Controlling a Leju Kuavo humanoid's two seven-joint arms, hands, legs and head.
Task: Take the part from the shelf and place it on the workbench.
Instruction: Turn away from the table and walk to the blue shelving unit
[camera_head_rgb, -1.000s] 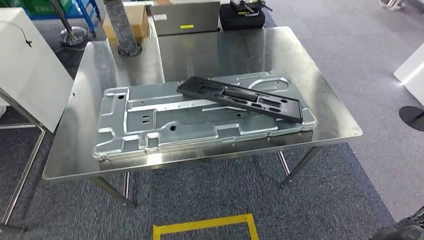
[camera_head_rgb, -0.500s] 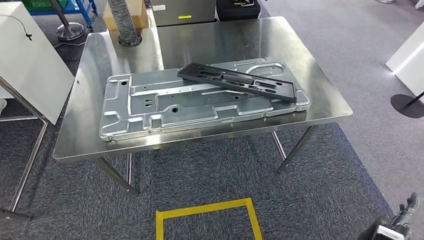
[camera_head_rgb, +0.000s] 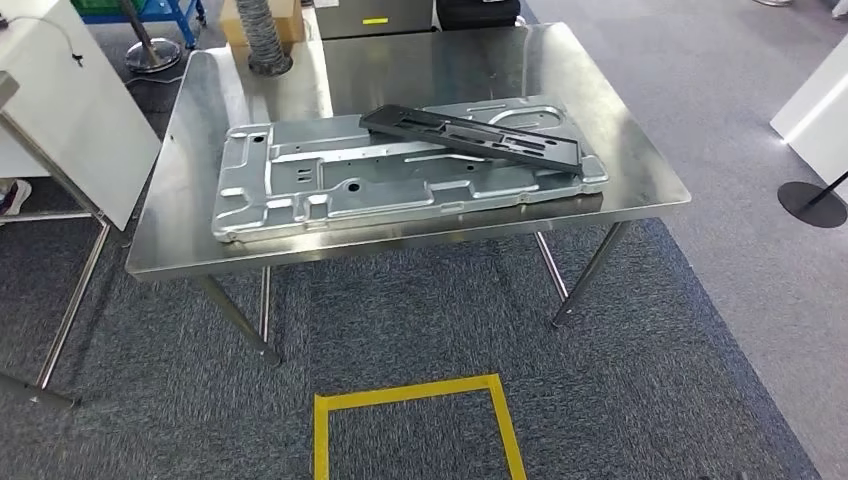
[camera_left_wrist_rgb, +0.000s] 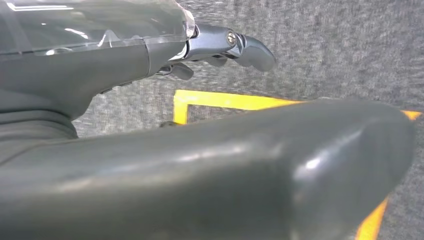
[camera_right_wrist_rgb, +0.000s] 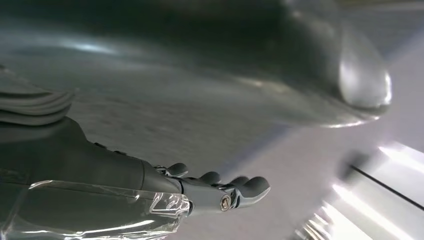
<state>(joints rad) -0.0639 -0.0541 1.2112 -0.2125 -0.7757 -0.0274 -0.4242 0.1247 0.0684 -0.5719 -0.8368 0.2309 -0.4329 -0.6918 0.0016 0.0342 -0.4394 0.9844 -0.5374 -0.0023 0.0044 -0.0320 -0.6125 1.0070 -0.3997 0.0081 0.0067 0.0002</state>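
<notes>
Head view is looking down on a steel workbench (camera_head_rgb: 180, 230) standing on grey carpet, with a large stamped metal panel (camera_head_rgb: 330, 190) lying flat across its top. The black part (camera_head_rgb: 470, 135), a long slotted frame, is resting on that panel, lying at a slant over the panel's far right portion, with no hand touching it. A yellow taped square (camera_head_rgb: 415, 395) is marking the floor in front of the workbench, and a white board (camera_head_rgb: 75, 110) is leaning at the workbench's left end. A ribbed hose (camera_head_rgb: 268, 40) is standing at the far left corner of the benchtop. Left wrist view is showing the left hand (camera_left_wrist_rgb: 220, 47) hanging above the carpet and the yellow tape, its fingers extended and holding nothing. Right wrist view is showing the right hand (camera_right_wrist_rgb: 220, 192) likewise empty, fingers stretched out side by side over a blurred grey floor.
</notes>
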